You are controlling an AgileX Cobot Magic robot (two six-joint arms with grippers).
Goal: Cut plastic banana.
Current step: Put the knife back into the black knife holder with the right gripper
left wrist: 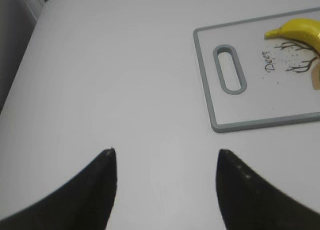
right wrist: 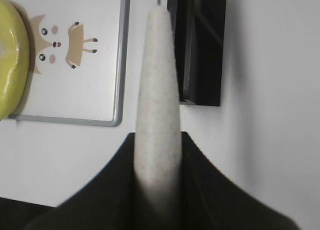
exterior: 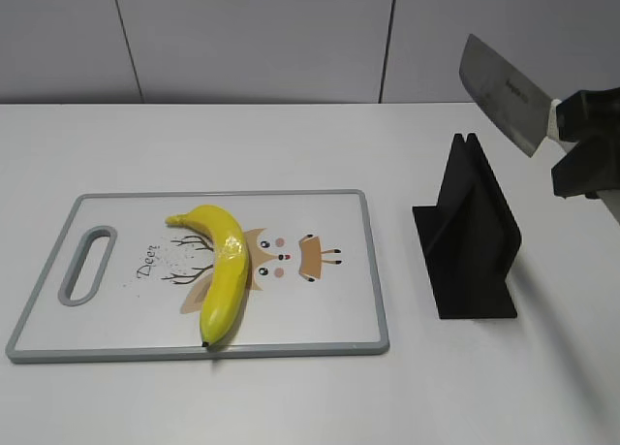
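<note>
The plastic banana (exterior: pixel 223 270) is glossy yellow and lies on the white cutting board (exterior: pixel 320 324), across the printed deer's head. Its stem end shows in the left wrist view (left wrist: pixel 300 29) and its side in the right wrist view (right wrist: pixel 12 59). My right gripper (exterior: pixel 581 140) is shut on a knife (exterior: pixel 506 91) with a pale handle (right wrist: pixel 157 89), held in the air above and right of the black knife stand (exterior: pixel 470 237). My left gripper (left wrist: pixel 164 155) is open and empty over bare table, left of the board; it is out of the exterior view.
The board has a grey rim and a handle slot (exterior: pixel 89 263) at its left end. The black knife stand (right wrist: pixel 200 44) stands on the table right of the board. A grey panelled wall (exterior: pixel 252 38) runs behind the table.
</note>
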